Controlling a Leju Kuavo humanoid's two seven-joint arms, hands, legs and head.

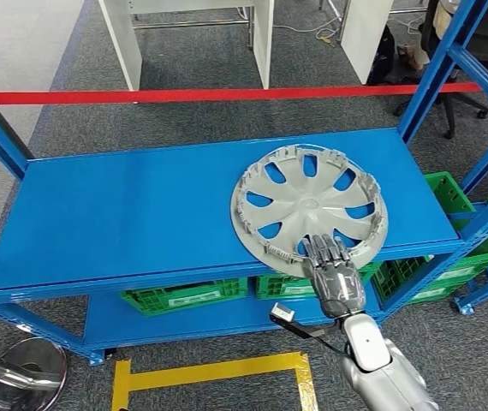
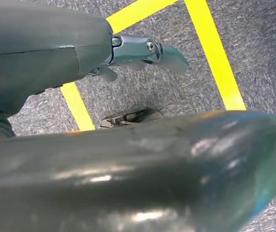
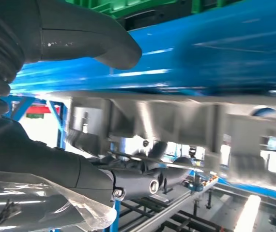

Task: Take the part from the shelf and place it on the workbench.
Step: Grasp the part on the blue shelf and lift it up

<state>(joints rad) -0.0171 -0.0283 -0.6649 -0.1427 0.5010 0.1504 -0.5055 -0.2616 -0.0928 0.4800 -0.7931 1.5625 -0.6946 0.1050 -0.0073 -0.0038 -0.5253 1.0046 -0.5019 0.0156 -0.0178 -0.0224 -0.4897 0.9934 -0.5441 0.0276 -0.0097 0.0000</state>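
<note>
The wheel cover [image 1: 308,208] lies flat on the right of the blue shelf [image 1: 132,214], its near rim overhanging. The right hand [image 1: 333,276] is laid over that rim; a closed hold cannot be confirmed. Grasping is judged under way; a firm clamp, then lifting, is needed next.

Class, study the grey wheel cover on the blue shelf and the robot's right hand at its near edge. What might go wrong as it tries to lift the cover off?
1. The right hand reaches only the near rim of the wheel cover, so the wide disc might tip or slip.
2. The cover overhangs the blue shelf edge; a nudge could send it falling toward the green crates.
</note>
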